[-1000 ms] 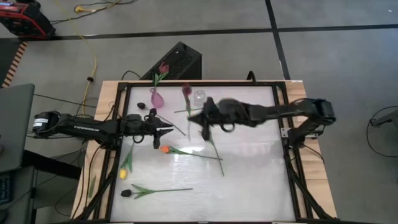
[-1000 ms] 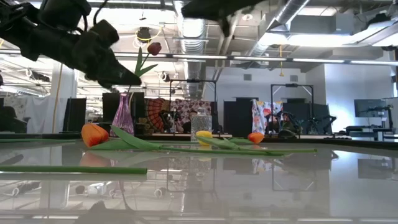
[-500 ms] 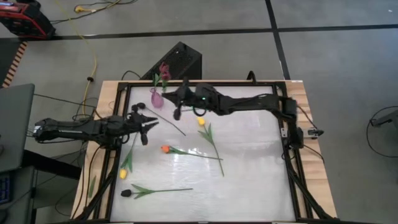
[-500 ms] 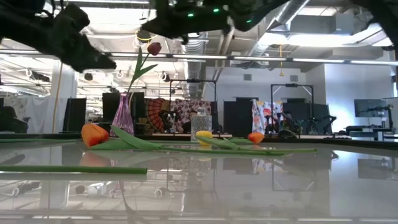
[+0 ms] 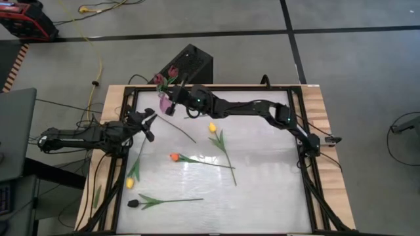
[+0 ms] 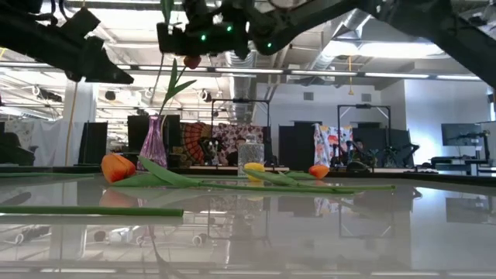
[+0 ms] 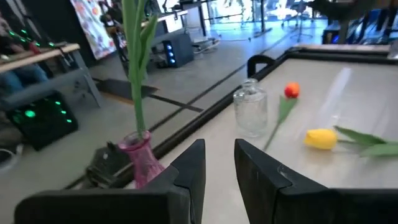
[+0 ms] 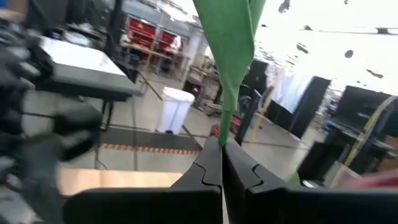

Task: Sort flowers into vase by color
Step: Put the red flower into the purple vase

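My right gripper (image 5: 172,99) reaches to the far left corner and is shut on a maroon tulip (image 5: 159,79), above the pink vase (image 5: 165,103). That vase holds another maroon tulip (image 5: 173,71). My left gripper (image 5: 148,123) hovers open near the left edge, with nothing between its fingers (image 7: 219,144). A clear vase (image 7: 250,112) stands to the right of the pink one. On the table lie a yellow tulip (image 5: 212,128), an orange tulip (image 5: 173,157), a second yellow one (image 5: 130,184) and a dark one (image 5: 133,204). Another orange head (image 7: 291,91) lies by the clear vase. My right gripper pinches the maroon tulip's green stem (image 8: 222,132) between its two fingers, which come about level from the table's right side and lie across the stem. The stem and a leaf rise above the fingers. The flower is clear of the table; its lower end is hidden.
A black rail (image 5: 300,121) frames the glossy white tabletop. A black box (image 5: 190,64) sits on the floor beyond the far edge. Free surface lies toward the near right of the table.
My right gripper has swung from the middle of the table toward the far left corner, rolling as it went, and carried the maroon tulip over to the pink vase. My left gripper has drawn back toward the left edge and tipped up to about level.
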You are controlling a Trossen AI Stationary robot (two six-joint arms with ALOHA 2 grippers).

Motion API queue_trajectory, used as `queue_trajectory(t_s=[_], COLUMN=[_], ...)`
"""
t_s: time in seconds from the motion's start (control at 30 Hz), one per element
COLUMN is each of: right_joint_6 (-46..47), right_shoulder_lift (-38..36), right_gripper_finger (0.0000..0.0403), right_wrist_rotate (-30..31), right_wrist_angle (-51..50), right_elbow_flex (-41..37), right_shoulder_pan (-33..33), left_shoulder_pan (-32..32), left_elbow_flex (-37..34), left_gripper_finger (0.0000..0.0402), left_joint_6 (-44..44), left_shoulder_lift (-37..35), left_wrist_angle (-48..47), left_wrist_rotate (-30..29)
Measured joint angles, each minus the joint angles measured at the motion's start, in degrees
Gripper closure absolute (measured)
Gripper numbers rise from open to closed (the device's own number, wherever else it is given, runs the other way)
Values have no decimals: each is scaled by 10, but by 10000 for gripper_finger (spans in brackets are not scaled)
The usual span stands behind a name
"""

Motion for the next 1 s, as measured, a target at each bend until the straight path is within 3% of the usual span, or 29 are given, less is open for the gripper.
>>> queue_trajectory(t_s=[0.33,1.0], right_joint_6=[26,60], right_shoulder_lift=[14,14], right_gripper_finger=[383,383], right_wrist_rotate=[3,-16], right_wrist_angle=[-7,-26], right_elbow_flex=[11,2], right_shoulder_pan=[-22,-26], left_shoulder_pan=[0,0], left_elbow_flex=[0,0], left_gripper_finger=[326,326], left_joint_6=[69,47], left_shoulder_lift=[0,0], left_wrist_angle=[25,23], left_wrist_rotate=[-9,-7])
